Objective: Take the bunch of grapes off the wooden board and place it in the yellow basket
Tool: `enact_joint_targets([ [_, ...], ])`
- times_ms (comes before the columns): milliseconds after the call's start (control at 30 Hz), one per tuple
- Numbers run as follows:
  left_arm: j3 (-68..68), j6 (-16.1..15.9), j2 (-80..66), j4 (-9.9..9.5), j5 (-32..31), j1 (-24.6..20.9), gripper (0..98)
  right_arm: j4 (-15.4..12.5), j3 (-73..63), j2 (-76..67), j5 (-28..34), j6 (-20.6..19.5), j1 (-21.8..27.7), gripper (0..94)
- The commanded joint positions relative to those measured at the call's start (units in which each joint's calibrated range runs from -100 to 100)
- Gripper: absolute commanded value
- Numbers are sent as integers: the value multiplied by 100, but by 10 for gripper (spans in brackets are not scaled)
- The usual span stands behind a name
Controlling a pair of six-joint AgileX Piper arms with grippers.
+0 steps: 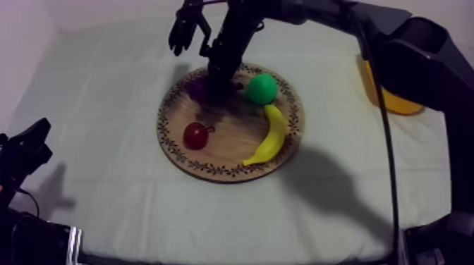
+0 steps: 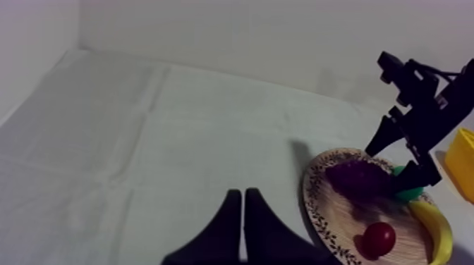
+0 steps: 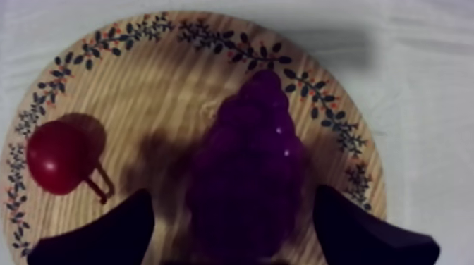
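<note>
Right gripper (image 3: 233,196): it hangs low over the far left part of the wooden board (image 1: 226,151). Its two black fingers (image 3: 113,232) are spread wide, one on each side of the bunch of grapes, and have not closed on it.
Finger gaps: a strip of shadowed board shows between the bunch and one finger. The other finger stands just beside the bunch.
Bunch of grapes (image 3: 250,158): purple, lying on the board close to its patterned rim, directly between the right gripper's fingers.
Green toy fruit (image 1: 262,89): round, on the board's far right part, just beside the right arm.
Small red fruit (image 1: 195,135): on the board's near left part, with a thin stem, apart from the grapes.
Banana (image 1: 271,135): yellow, on the board's right side, curving along the rim. Its upper end is near the green toy fruit.
Wooden board: round, with a leafy pattern around its rim. It lies flat on the grey-white cloth, and all four toy fruits are on it.
Yellow basket (image 1: 395,102): on the tabletop, well apart from the board on its right, partly hidden behind the right arm.
Left gripper (image 2: 243,211): its fingers are pressed together into a narrow wedge and hold nothing. It sits over bare cloth, well apart from the board on its near left side.
</note>
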Motion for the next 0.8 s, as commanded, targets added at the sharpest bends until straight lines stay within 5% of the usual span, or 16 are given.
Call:
enact_joint_targets([
  [0,-3,-1,0,2,2,0,1,9,-27,110,-41,27,4,630],
  [767,-3,-1,0,2,2,0,1,176,261,51,-665,185,16,421],
])
